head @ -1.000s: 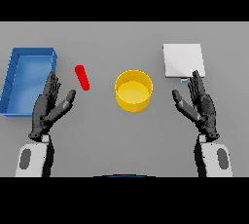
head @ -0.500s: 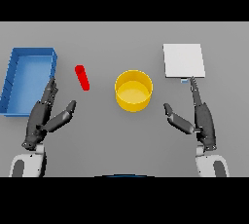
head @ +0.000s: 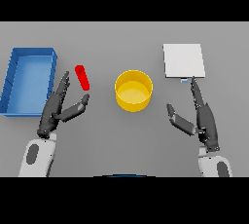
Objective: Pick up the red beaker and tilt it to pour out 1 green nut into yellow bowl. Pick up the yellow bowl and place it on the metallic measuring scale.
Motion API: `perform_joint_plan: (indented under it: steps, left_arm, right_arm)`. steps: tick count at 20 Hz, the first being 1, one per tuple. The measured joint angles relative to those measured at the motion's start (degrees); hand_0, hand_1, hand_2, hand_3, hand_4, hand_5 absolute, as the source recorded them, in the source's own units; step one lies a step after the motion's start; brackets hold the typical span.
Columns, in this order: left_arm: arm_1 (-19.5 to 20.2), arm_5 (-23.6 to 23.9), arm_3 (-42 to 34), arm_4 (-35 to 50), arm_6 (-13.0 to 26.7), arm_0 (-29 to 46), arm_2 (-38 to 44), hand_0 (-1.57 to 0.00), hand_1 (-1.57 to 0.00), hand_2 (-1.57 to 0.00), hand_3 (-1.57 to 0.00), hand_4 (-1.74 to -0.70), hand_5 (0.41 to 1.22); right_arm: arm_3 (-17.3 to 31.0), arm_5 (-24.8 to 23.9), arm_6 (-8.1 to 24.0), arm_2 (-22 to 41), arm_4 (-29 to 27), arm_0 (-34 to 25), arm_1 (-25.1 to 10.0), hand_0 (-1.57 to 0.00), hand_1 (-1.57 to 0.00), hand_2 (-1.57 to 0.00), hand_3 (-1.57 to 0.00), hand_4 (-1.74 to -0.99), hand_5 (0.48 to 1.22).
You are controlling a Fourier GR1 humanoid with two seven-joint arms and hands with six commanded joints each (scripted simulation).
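Both hands have turned edge-on, and the released left hand [head: 56, 112] must next close on the slim red beaker [head: 82, 77] left of the round yellow bowl [head: 133, 89].

No readable text, label or number anywhere.

Showing a matt, smooth grey table [head: 124, 155] under everything. Looking like smooth plastic with a slight sheen: yellow bowl [head: 133, 90], and left of the bowl the red beaker [head: 82, 77] and blue bin [head: 28, 79]. Appearing flat, pale and matt rather than shiny: measuring scale [head: 183, 60], right of the bowl.
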Motion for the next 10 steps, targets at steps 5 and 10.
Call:
perform_joint_plan:
  steps: [5,10]
  left_arm:
    - [0.26,0.85,9.57,-0.48,-1.49,-7.5,2.16,0.0,0.0,0.0,0.0,-1.26,0.668]
    - [-0.1,1.14,17.03,-0.26,-3.49,-12.94,3.74,0.0,0.0,0.0,0.0,-1.29,0.685]
  right_arm:
    - [1.32,0.39,-0.68,-0.16,-0.52,-0.19,0.16,0.0,0.0,0.0,0.0,-1.278,0.634]
    - [1.14,0.11,-0.16,-0.4,-0.44,-0.71,0.04,0.0,0.0,0.0,0.0,-1.269,0.638]
